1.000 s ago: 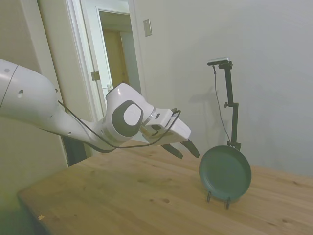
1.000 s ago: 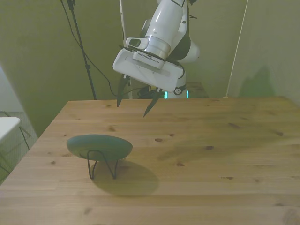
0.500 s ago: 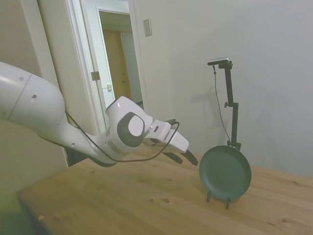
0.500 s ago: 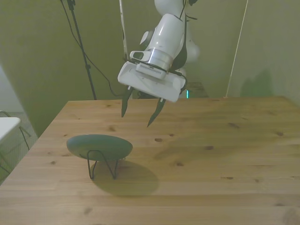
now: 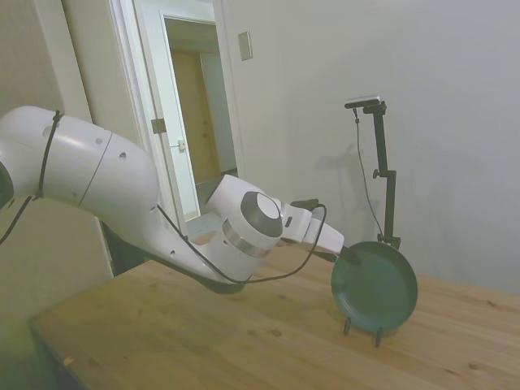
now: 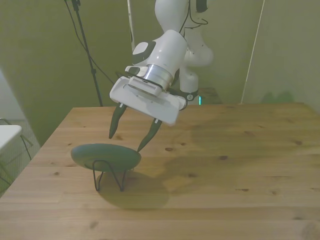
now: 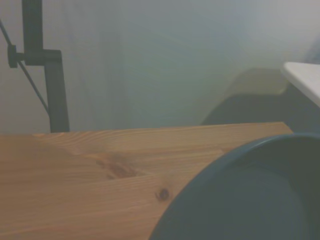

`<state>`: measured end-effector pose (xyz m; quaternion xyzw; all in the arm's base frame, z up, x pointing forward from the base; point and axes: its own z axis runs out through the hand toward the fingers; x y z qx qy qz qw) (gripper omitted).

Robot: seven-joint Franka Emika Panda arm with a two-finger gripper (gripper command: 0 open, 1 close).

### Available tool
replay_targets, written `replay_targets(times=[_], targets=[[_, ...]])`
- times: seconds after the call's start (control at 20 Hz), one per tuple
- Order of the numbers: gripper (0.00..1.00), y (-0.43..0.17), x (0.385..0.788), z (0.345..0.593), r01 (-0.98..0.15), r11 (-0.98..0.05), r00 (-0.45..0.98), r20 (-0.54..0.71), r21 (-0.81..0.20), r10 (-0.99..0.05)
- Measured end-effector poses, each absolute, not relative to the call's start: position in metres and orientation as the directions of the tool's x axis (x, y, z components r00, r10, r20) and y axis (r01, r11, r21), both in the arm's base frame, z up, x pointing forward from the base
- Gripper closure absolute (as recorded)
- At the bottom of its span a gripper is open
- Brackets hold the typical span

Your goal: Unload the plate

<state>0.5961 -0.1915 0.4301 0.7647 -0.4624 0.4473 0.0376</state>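
The dark teal plate [image 5: 375, 288] stands nearly upright on a thin black wire stand [image 5: 362, 330] on the wooden table. In the front view the plate [image 6: 105, 156] shows edge-on near the front view's left, with the wire stand [image 6: 110, 176] under it. My gripper [image 6: 125, 142] is open and tilted down, its dark fingertips [image 6: 140, 148] at the plate's upper rim, one at each side of it. From the side, the gripper [image 5: 344, 257] meets the plate's upper left rim. In the wrist view the plate [image 7: 250, 200] fills the corner, close by.
The wooden table [image 6: 225, 180] stretches wide to the front view's right of the plate. A white surface [image 6: 7, 133] stands beyond the table's edge at the front view's left. Behind the arm in the side view is an open doorway [image 5: 191, 122].
The arm has stretched out and lowered, carrying the open gripper from above the table's middle down to the plate's upper rim. The plate has not moved.
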Motion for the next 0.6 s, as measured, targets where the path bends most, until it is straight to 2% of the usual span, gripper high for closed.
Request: replay_targets(times=[0.6], targets=[[0.0,-0.175,0.6,0.411,-0.742,-0.557,0.169,0.699,-0.374,-0.695]])
